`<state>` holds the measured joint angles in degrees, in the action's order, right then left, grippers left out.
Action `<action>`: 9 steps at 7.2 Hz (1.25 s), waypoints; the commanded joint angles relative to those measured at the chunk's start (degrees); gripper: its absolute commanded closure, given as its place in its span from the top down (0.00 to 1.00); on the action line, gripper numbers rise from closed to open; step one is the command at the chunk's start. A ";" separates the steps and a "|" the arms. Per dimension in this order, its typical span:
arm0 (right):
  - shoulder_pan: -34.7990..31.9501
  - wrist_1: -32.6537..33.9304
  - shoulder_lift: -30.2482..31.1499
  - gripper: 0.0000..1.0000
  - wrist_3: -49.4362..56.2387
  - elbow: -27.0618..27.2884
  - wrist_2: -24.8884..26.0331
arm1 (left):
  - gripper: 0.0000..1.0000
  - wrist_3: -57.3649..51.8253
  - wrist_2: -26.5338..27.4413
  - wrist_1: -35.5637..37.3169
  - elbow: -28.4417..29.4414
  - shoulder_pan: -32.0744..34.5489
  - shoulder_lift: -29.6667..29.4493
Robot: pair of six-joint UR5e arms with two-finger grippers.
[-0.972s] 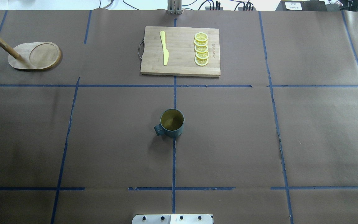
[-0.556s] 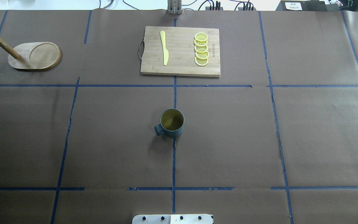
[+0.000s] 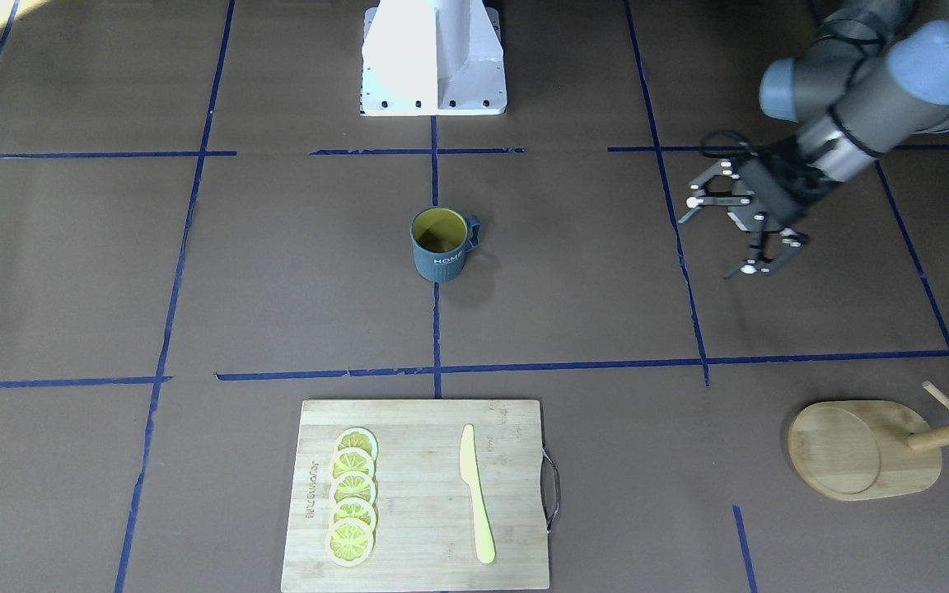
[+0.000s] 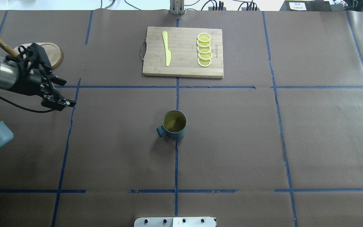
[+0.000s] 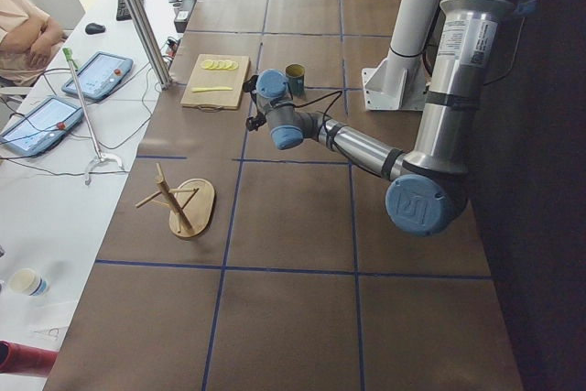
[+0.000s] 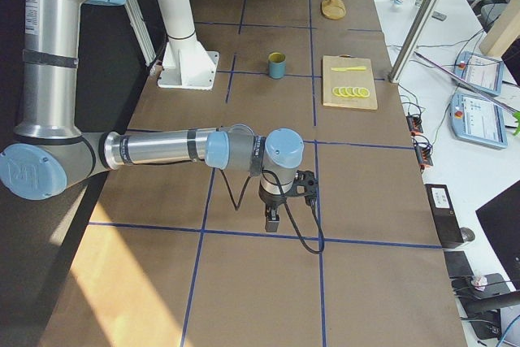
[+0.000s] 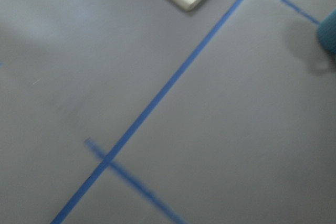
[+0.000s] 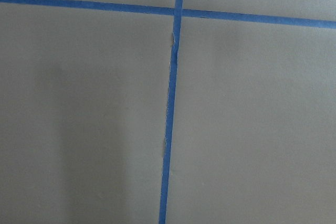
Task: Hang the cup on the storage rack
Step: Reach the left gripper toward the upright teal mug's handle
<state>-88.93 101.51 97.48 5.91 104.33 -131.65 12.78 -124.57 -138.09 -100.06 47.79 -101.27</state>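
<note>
Cup (image 4: 174, 125) upright at counter (image 4: 232, 151) centre, on blue tape line (image 4: 176, 164), handle twd robot's L, nothing touching it. Storage rack (image 3: 862, 449) at far-L side, well apart from cup. L tool (image 3: 720, 235) hovers btw cup & rack, nearer rack, fingers spread apart, empty. R tool (image 6: 284, 209) over counter's R end; fingers spread apart. Cutting board (image 4: 183, 52) w/ knife (image 4: 166, 49) + lemon slices (image 4: 204, 49) beyond cup.
</note>
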 commanded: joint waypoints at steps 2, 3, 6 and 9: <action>-0.02 0.00 0.16 1.00 0.16 -0.18 0.08 | 1.00 4.18 16.15 -4.64 3.45 -16.46 -9.62; -0.02 0.00 0.16 1.00 0.16 -0.26 0.08 | 1.00 4.09 21.51 -4.73 4.42 -20.41 -11.39; -0.02 0.00 0.25 1.00 0.16 -0.35 0.08 | 1.00 4.09 28.93 -11.64 11.17 -24.31 -13.69; -0.02 0.00 0.34 1.00 0.16 -0.26 -0.01 | 1.00 4.44 30.52 -12.82 14.09 -25.99 -16.15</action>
<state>-88.94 101.51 97.79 6.07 104.05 -131.63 17.03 -94.68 -150.62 -87.25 22.42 -116.28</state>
